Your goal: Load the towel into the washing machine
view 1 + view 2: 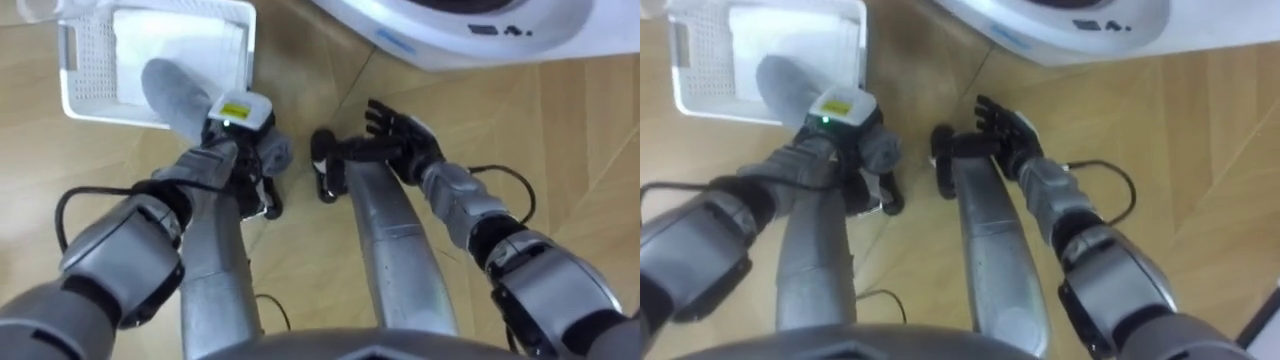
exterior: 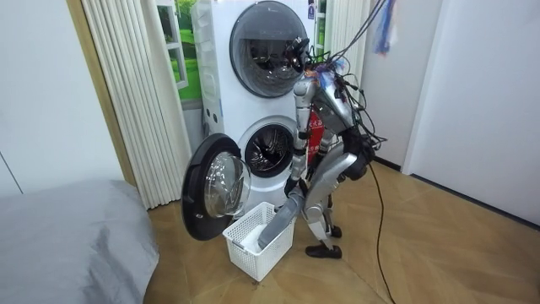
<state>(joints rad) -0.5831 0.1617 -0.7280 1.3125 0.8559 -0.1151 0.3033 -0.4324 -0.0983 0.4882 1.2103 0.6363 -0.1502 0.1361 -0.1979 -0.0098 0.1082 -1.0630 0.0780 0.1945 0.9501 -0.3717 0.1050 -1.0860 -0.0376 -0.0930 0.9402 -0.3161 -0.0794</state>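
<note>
A grey towel (image 1: pixel 172 92) (image 1: pixel 785 85) runs up from the white laundry basket (image 1: pixel 80 108) (image 1: pixel 682 100) into my left hand (image 1: pixel 238 128) (image 1: pixel 840 125), which is shut on it. One end of the towel droops past the hand toward my legs. In the room view the towel (image 2: pixel 277 224) hangs from that hand down to the basket (image 2: pixel 253 257). My right hand (image 1: pixel 400 135) (image 1: pixel 1005 130) is open beside my right leg, holding nothing. I stand bent forward in front of the washing machine (image 2: pixel 268 152) (image 1: pixel 470 35), whose round door (image 2: pixel 215 196) is swung open.
White cloth (image 1: pixel 185 40) lies in the basket, which sits on the wood floor just below the open door. A second machine (image 2: pixel 266 38) is stacked above the washer. A grey bed (image 2: pixel 67 245) is at the room view's left, and a ribbed curtain (image 2: pixel 135 101) hangs behind it.
</note>
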